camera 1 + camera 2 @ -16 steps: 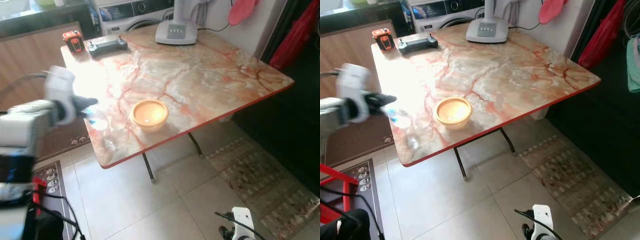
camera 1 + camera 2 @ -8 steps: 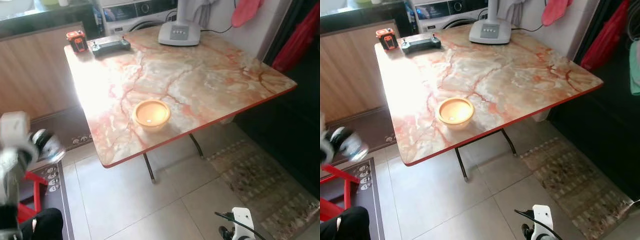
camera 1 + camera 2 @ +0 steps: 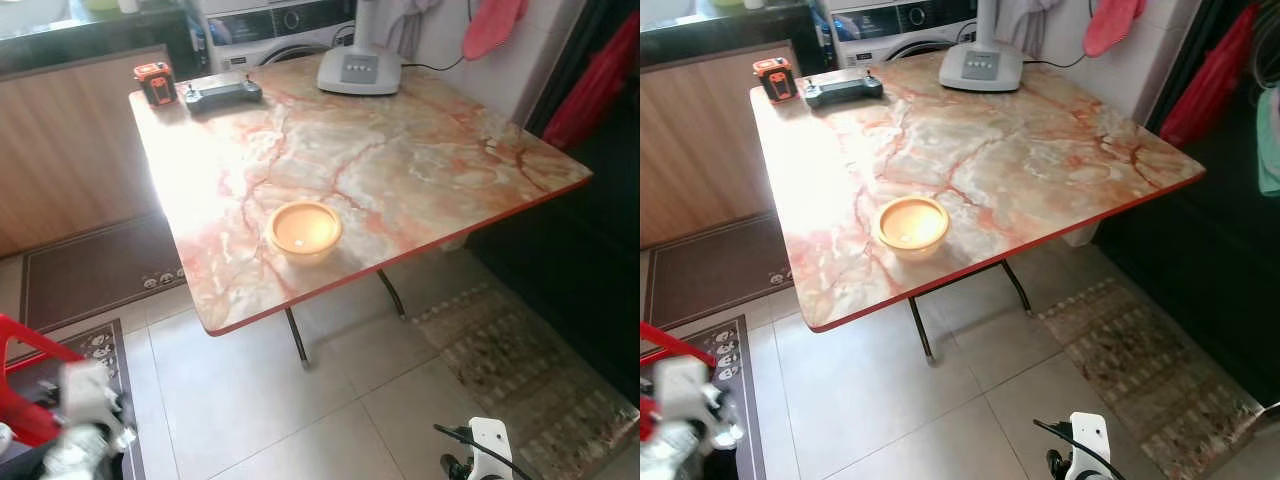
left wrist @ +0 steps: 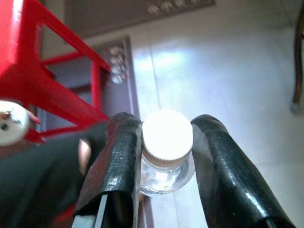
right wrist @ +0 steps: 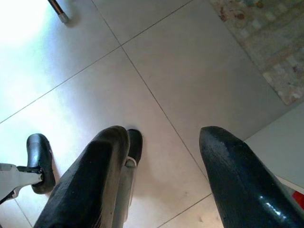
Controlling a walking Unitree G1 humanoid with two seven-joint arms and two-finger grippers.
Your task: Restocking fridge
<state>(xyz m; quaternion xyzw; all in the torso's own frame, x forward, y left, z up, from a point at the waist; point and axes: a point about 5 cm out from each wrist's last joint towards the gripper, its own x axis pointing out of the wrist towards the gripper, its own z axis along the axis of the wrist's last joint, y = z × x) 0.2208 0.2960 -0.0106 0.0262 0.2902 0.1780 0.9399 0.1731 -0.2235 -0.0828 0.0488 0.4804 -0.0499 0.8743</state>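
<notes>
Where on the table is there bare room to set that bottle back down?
Most of the marble table is bare: right of the orange bowl, and the middle behind it. Crowded only along the far edge: tape measure, controller, white appliance base.

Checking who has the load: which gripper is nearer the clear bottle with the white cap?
Left. The left gripper is shut on the clear bottle, low beside the red stool; the right gripper hangs open over floor tiles.
</notes>
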